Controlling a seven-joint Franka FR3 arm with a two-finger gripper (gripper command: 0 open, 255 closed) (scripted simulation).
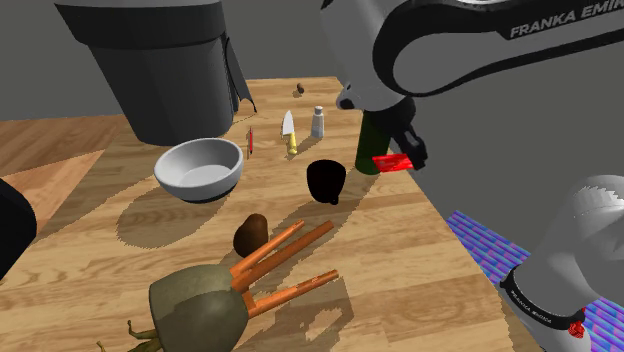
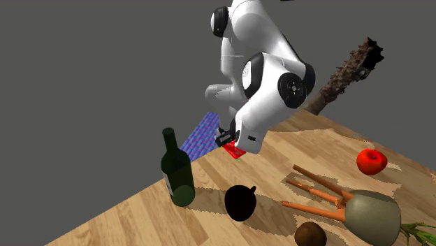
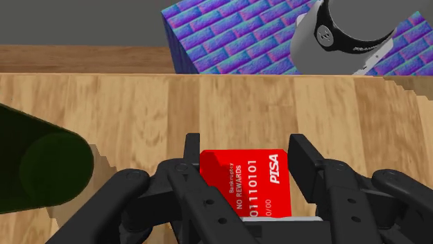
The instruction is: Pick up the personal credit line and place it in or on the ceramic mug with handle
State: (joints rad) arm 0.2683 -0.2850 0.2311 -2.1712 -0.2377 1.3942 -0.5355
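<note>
A red credit card (image 3: 248, 178) with white lettering is clasped between my black fingers, and my gripper (image 3: 244, 163) is shut on it. In the shoulder view the card (image 1: 391, 162) hangs in the air under the gripper (image 1: 400, 152), just to the right of a dark green bottle (image 1: 372, 145). A black mug (image 1: 326, 181) with a handle stands on the wooden table below and to the left of the card. In the second exterior view the card (image 2: 235, 151) is held above the table, up and behind the mug (image 2: 241, 203).
A green bottle (image 2: 177, 171) stands close to the gripper. On the table (image 1: 90, 260) are a white bowl (image 1: 199, 168), a knife (image 1: 290, 133), a shaker (image 1: 318, 122), a brown object (image 1: 251, 233), a bunch of carrots with green tops and a red apple (image 2: 371, 161). A blue patterned stand (image 3: 236, 41) lies beyond the table edge.
</note>
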